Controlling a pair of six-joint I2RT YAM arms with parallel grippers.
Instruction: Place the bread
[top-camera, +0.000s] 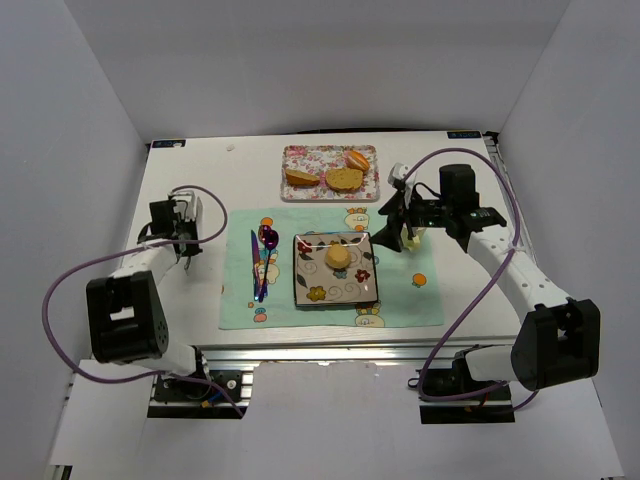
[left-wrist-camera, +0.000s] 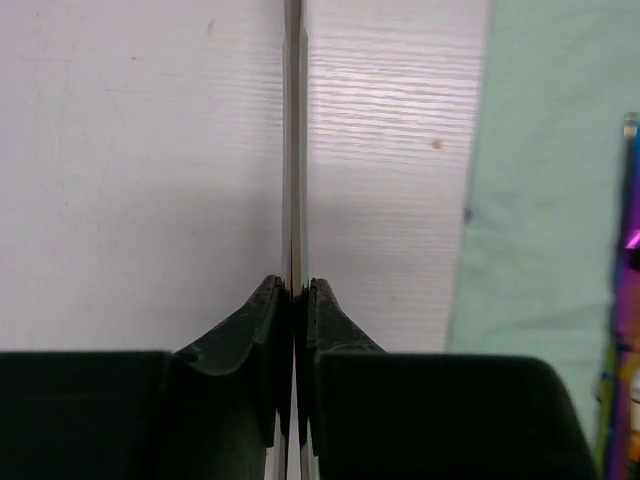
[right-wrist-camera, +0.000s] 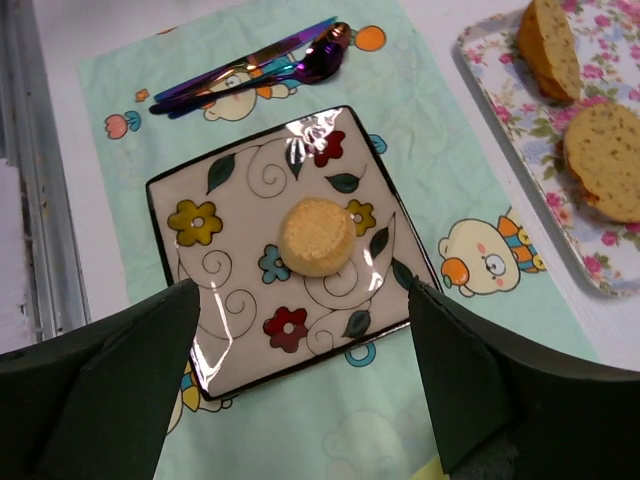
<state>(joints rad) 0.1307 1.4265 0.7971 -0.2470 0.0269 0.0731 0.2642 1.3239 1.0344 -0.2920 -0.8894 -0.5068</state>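
In the top view the bread (top-camera: 337, 257) lies near the middle of the square patterned plate (top-camera: 296, 270), which sits on the teal placemat (top-camera: 400, 300). The right gripper (top-camera: 398, 228) hangs just beyond the plate's far right corner, and the left gripper (top-camera: 183, 205) is well apart, over bare table left of the mat. A floral tray (top-camera: 290, 160) with other baked pieces stands at the far side. In the left wrist view the jaws are clenched on what looks like a thin metal strip (left-wrist-camera: 292, 150) seen edge-on; what it is I cannot tell. The table (left-wrist-camera: 130, 180) lies beneath and the mat's edge runs down the right. In the right wrist view the right gripper (right-wrist-camera: 300, 290) is released, its fingers (right-wrist-camera: 130, 350) wide apart and holding nothing. The roll (right-wrist-camera: 317, 236) rests below and between them, touching only the plate (right-wrist-camera: 165, 195), with the cutlery (right-wrist-camera: 260, 65) beyond on the mat. The placing itself looks done, so the step in hand is the withdrawal. It goes best with the jaws kept wide, so neither finger brushes the roll or catches the plate's rim. Any sideways swing can start now, as the fingertips are clearly above the roll. The left arm need only set down what it holds.
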